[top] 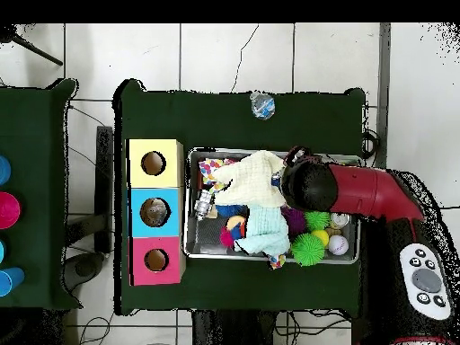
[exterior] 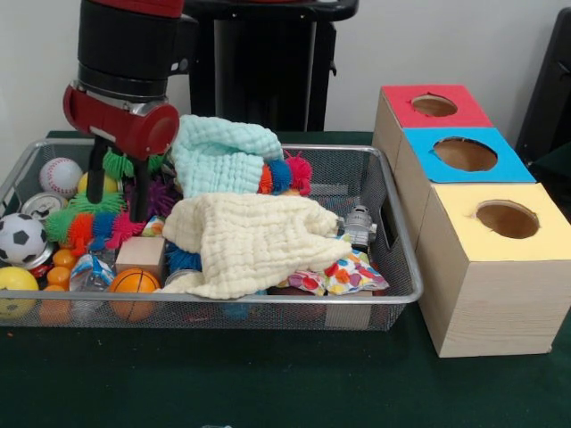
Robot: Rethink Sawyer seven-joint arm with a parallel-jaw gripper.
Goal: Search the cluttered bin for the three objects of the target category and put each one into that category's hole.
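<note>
The wire mesh bin (exterior: 398, 234) (top: 190, 244) holds clutter. One see-through bottle with blue markings (exterior: 90, 272) lies at its front left, beside a wooden block (exterior: 141, 254). A small silver toy robot (exterior: 359, 223) (top: 205, 205) lies by the bin's wall nearest the boxes. In the overhead view a second bottle (top: 261, 105) lies on the green table outside the bin. The blue-faced box's hole (exterior: 465, 154) (top: 154, 212) is in the middle box. My gripper (exterior: 118, 207) is open and hovers above the clutter at the bin's left. In the overhead view the arm hides it.
A cream cloth (exterior: 250, 242) and a mint cloth (exterior: 223, 147) cover the bin's middle. A baseball (exterior: 60, 176), soccer ball (exterior: 20, 239), basketball (exterior: 134, 285), metal can (exterior: 41, 206) and yellow ball (exterior: 16, 281) crowd the left. The red-faced box (exterior: 434, 105) and yellow-faced box (exterior: 507, 218) flank the blue one.
</note>
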